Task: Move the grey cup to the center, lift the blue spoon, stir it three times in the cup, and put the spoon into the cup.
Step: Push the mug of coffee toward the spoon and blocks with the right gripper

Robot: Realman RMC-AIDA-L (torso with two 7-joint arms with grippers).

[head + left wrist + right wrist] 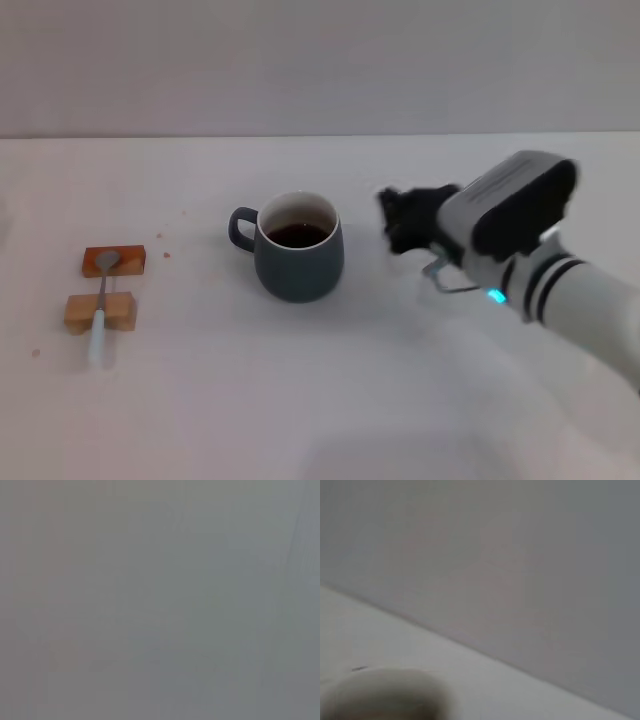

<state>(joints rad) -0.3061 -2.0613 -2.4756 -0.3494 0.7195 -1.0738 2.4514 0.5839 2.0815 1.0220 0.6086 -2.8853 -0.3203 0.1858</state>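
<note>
Right pincer (400,222) hangs just above the surface (330,400), on the robot's right side, apart from everything. Dark fingers blur together in the head view, so how far they are spread: cannot tell. Nothing seen between them; holding nothing as far as visible. The right wrist view shows only wall, surface and a pale rounded blur that is probably the cup's rim.

Grey cup (298,247) stands upright just to the left of the right pincer, a clear gap between the fingers and the cup wall. Dark liquid inside. Its loop handle points away from the pincer, toward the robot's left. The cup sits about mid-surface, so the centring step looks done or nearly so (judgement).

Blue spoon (102,305) lies well to the left of the right pincer, beyond the cup, propped across two small wooden blocks (106,288). The metal bowl rests on the farther block; the blue handle runs toward the robot and overhangs the nearer block. Long axis runs roughly near-to-far, crosswise to a line from the pincer to the spoon.

Left pincer: not in view in any picture; the left wrist view is featureless grey.

Key relation: the spoon is on the left side and the cup stands between it and the right pincer. The left arm is likely better placed for the lift.
</note>
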